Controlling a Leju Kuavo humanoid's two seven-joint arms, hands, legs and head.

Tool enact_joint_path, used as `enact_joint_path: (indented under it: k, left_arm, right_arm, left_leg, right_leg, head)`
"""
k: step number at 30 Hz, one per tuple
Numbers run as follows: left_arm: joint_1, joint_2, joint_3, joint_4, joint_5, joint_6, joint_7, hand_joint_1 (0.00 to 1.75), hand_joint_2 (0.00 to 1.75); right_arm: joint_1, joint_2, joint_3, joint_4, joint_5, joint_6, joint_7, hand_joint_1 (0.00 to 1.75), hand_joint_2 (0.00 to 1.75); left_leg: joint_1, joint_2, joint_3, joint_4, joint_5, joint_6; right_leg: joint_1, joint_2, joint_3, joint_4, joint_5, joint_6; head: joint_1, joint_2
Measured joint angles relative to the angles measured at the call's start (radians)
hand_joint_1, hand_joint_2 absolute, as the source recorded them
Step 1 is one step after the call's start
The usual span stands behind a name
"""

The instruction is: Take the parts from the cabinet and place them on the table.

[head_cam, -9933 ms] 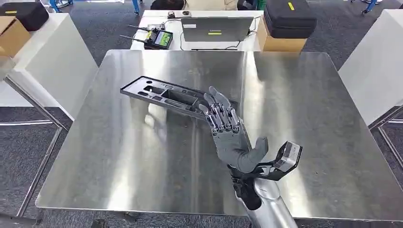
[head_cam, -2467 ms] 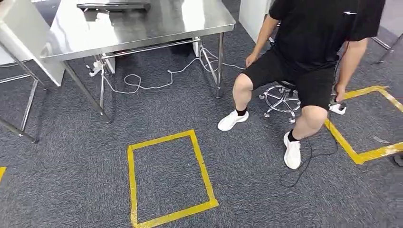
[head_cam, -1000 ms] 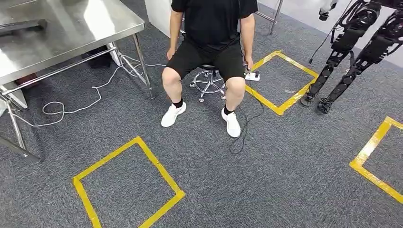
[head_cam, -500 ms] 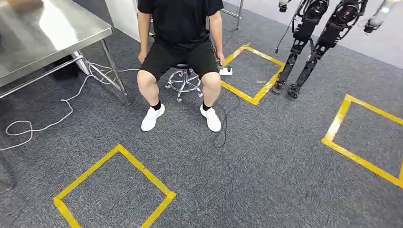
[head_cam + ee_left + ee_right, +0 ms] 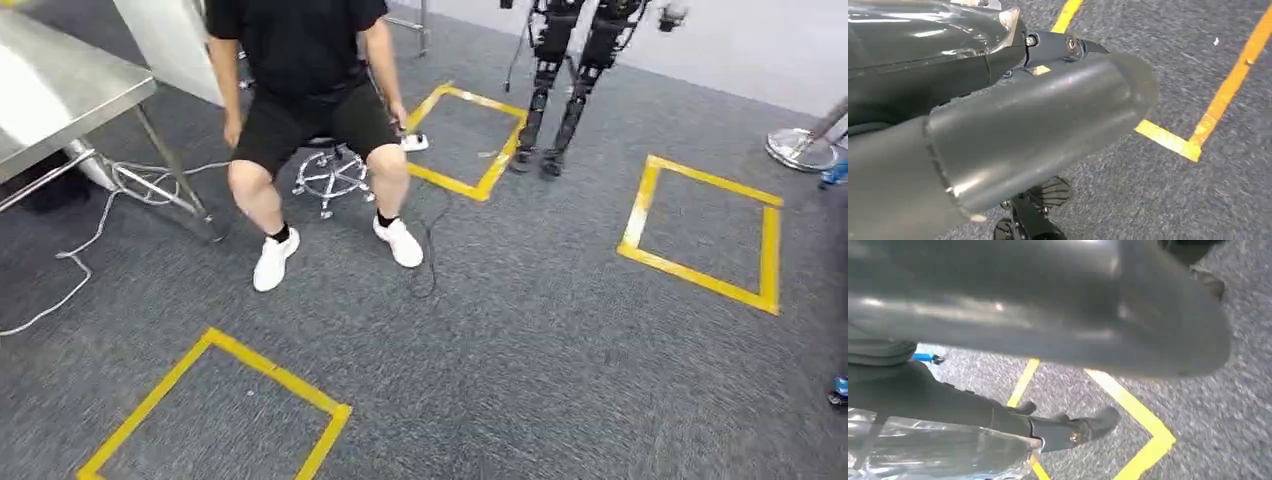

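Observation:
The steel table [image 5: 50, 90] reaches into the head view at the far left, and I see just its corner and a leg. In the left wrist view the thick grey thumb of my left hand [image 5: 1038, 125] hangs over grey carpet with yellow tape. My right hand [image 5: 1048, 305] shows the same way in the right wrist view, as a blurred grey thumb above the carpet. The fingers of both hands show beyond the thumbs, and I see nothing held in either.
A person [image 5: 300, 90] in black sits on a wheeled stool [image 5: 330, 175] beside the table, feet on the carpet. The legs of another robot [image 5: 560, 90] stand behind. Yellow tape squares [image 5: 700, 275] mark the floor. A white cable [image 5: 80, 260] trails under the table.
The camera has swung to the right, so the table, the seated person and the tape squares slid left. Earlier my right hand was open over a dark grey part on the table.

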Motion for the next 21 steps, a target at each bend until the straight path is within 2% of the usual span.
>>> enact_joint_path:
  k: [1,2,3,4,5,6,7,8,9,10,11,12,13,14,16,17,18,19,20,21]
  left_arm:
    - [-0.001,-0.001,0.000,0.000,0.000,0.000,-0.002,0.00,0.00]
    - [-0.001,-0.001,0.000,-0.001,0.000,0.000,-0.004,0.00,0.00]
    - [0.000,0.001,0.000,0.000,0.000,0.001,-0.007,0.00,0.00]
    - [0.003,0.000,0.000,0.000,0.002,0.001,-0.008,0.00,0.00]
    - [0.008,0.000,0.000,0.000,0.002,0.001,-0.008,0.00,0.00]
    - [0.012,0.000,0.001,0.000,0.002,0.002,-0.008,0.00,0.00]
    - [0.016,0.001,0.001,0.000,0.002,0.003,-0.008,0.00,0.00]
    - [0.017,0.001,0.002,0.000,0.003,0.003,-0.008,0.00,0.00]
    - [0.017,0.001,0.002,0.000,0.003,0.003,-0.008,0.00,0.00]
    - [0.017,0.001,0.003,0.000,0.003,0.003,-0.009,0.00,0.00]
    - [0.017,0.001,0.003,0.000,0.003,0.003,-0.009,0.00,0.00]
    - [0.018,0.001,0.003,0.000,0.002,0.003,-0.009,0.00,0.00]
    - [0.018,0.000,0.003,0.004,0.001,0.002,-0.009,0.00,0.00]
    - [0.018,0.001,0.003,0.005,0.001,0.002,-0.009,0.00,0.00]
    - [0.020,0.001,0.003,0.005,0.000,0.001,-0.009,0.00,0.00]
    - [0.018,0.001,0.003,0.005,0.000,0.000,-0.009,0.00,0.00]
    - [0.016,0.001,0.003,0.005,-0.001,0.000,-0.009,0.00,0.00]
    - [0.016,0.001,0.003,0.005,-0.002,0.000,-0.009,0.00,0.00]
    - [0.017,0.002,0.003,0.005,-0.002,0.000,-0.008,0.00,0.00]
    - [0.019,0.003,0.003,0.005,-0.001,0.000,-0.007,0.00,0.00]
  right_arm:
    - [0.001,-0.003,0.000,0.000,0.002,0.000,0.000,0.00,0.00]
    - [0.002,-0.001,0.000,0.000,0.003,0.000,0.000,0.00,0.00]
    - [0.002,-0.001,0.000,0.000,0.004,0.000,0.000,0.00,0.00]
    - [0.002,-0.002,0.000,0.000,0.005,0.000,0.000,0.00,0.00]
    - [0.002,-0.002,0.000,0.000,0.005,0.000,0.000,0.00,0.00]
    - [0.002,0.000,0.000,0.000,0.006,0.001,0.000,0.00,0.00]
    - [0.003,0.001,0.000,0.000,0.007,0.001,-0.001,0.00,0.00]
    - [0.006,0.002,0.000,0.000,0.007,0.001,-0.001,0.00,0.00]
    - [0.008,0.002,0.000,0.000,0.008,0.001,-0.001,0.00,0.00]
    - [0.009,0.003,0.000,0.001,0.008,0.001,-0.001,0.00,0.00]
    - [0.008,0.003,0.000,0.001,0.008,0.001,-0.001,0.00,0.00]
    - [0.007,0.003,0.000,0.000,0.008,0.001,-0.001,0.00,0.00]
    - [0.003,0.002,0.000,0.000,0.007,0.001,-0.001,0.00,0.00]
    - [0.002,0.002,0.000,0.000,0.007,0.001,-0.001,0.00,0.00]
    - [0.005,0.002,0.000,0.000,0.007,0.001,-0.001,0.00,0.00]
    - [0.010,0.002,0.000,0.001,0.007,0.001,-0.001,0.00,0.00]
    - [0.011,0.000,0.000,0.002,0.007,0.001,0.000,0.00,0.00]
    - [0.010,0.001,0.000,0.002,0.006,0.001,0.001,0.00,0.00]
    - [0.007,0.003,0.000,0.002,0.006,0.001,0.002,0.00,0.00]
    - [0.006,0.003,0.000,0.001,0.006,0.001,0.002,0.00,0.00]
  left_leg:
    - [0.000,0.010,0.000,-0.002,0.002,-0.004]
    - [0.000,-0.001,-0.006,0.008,-0.006,-0.012]
    - [0.003,-0.060,-0.017,0.034,-0.031,-0.022]
    - [0.009,-0.100,-0.041,0.092,-0.075,-0.026]
    - [0.017,-0.118,-0.075,0.175,-0.123,-0.033]
    - [0.023,-0.124,-0.107,0.253,-0.159,-0.039]
    - [0.029,-0.125,-0.131,0.310,-0.175,-0.047]
    - [0.035,-0.125,-0.130,0.314,-0.164,-0.052]
    - [0.042,-0.126,-0.109,0.275,-0.133,-0.058]
    - [0.049,-0.128,-0.072,0.205,-0.090,-0.064]
    - [0.058,-0.139,-0.019,0.102,-0.040,-0.070]
    - [0.071,-0.189,0.015,0.028,-0.023,-0.079]
    - [0.063,-0.215,0.016,0.020,-0.041,-0.079]
    - [0.062,-0.200,0.007,0.027,-0.036,-0.065]
    - [0.046,-0.181,0.003,0.031,-0.033,-0.048]
    - [0.043,-0.167,0.003,0.023,-0.024,-0.034]
    - [0.044,-0.151,0.002,0.017,-0.016,-0.021]
    - [0.043,-0.143,-0.002,0.017,-0.015,-0.011]
    - [0.040,-0.127,-0.005,0.017,-0.014,-0.004]
    - [0.037,-0.112,-0.008,0.017,-0.012,-0.001]
  right_leg:
    - [0.000,0.011,-0.004,-0.003,0.004,-0.006]
    - [-0.036,0.024,0.006,-0.021,0.022,-0.016]
    - [-0.031,0.031,0.008,-0.023,0.027,-0.015]
    - [-0.034,0.038,0.003,-0.022,0.034,-0.025]
    - [-0.035,0.050,-0.003,-0.022,0.036,-0.024]
    - [-0.034,0.063,-0.008,-0.022,0.039,-0.025]
    - [-0.035,0.078,-0.012,-0.020,0.042,-0.021]
    - [-0.038,0.090,-0.013,-0.019,0.043,-0.017]
    - [-0.041,0.103,-0.013,-0.017,0.045,-0.015]
    - [-0.045,0.116,-0.014,-0.013,0.045,-0.013]
    - [-0.049,0.131,-0.016,-0.004,0.043,-0.009]
    - [-0.048,0.142,-0.026,0.007,0.040,0.003]
    - [-0.040,0.150,-0.039,0.020,0.038,0.014]
    - [-0.039,0.164,-0.048,0.022,0.041,0.023]
    - [-0.042,0.182,-0.060,0.016,0.053,0.042]
    - [-0.043,0.194,-0.073,0.016,0.055,0.053]
    - [-0.049,0.152,-0.077,0.037,0.045,0.050]
    - [-0.040,0.106,-0.103,0.083,0.016,0.042]
    - [-0.041,0.089,-0.139,0.156,-0.021,0.034]
    - [-0.042,0.082,-0.179,0.238,-0.055,0.030]
  head:
    - [0.000,0.000]
    - [0.000,0.000]
    - [-0.002,0.000]
    - [-0.003,0.000]
    - [-0.004,0.000]
    - [-0.003,0.000]
    - [-0.004,0.000]
    - [-0.004,0.000]
    - [-0.003,0.000]
    - [-0.003,0.000]
    - [-0.004,0.000]
    - [-0.004,0.000]
    - [-0.008,0.000]
    - [-0.003,0.000]
    - [-0.003,0.000]
    - [-0.004,0.000]
    - [-0.003,0.000]
    - [0.003,0.000]
    - [0.010,0.000]
    - [0.011,0.000]
